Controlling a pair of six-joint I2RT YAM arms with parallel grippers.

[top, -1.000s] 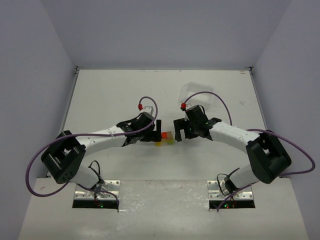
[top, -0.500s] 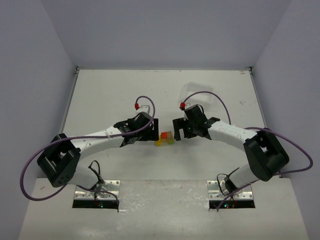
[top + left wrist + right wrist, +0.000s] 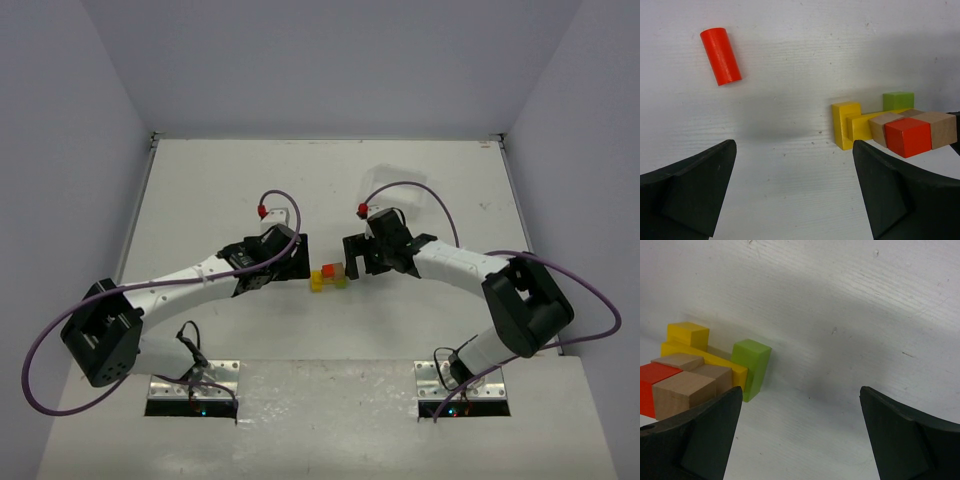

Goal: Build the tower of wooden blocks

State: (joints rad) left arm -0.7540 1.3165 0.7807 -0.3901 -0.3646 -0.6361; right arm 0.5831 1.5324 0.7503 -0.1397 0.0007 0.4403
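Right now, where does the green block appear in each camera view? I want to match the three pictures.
Top external: the green block is near the picture's middle, at the lower right edge of the block tower.
Left wrist: right of centre, behind the yellow piece, only its upper part showing.
Right wrist: left of centre, upright against the yellow piece's end.
Shared landmark: the red cube on top.

A clear plastic tray (image 3: 385,172) sits on the white table (image 3: 220,180) toward its far right, with pale lavender walls (image 3: 60,150) enclosing three sides.
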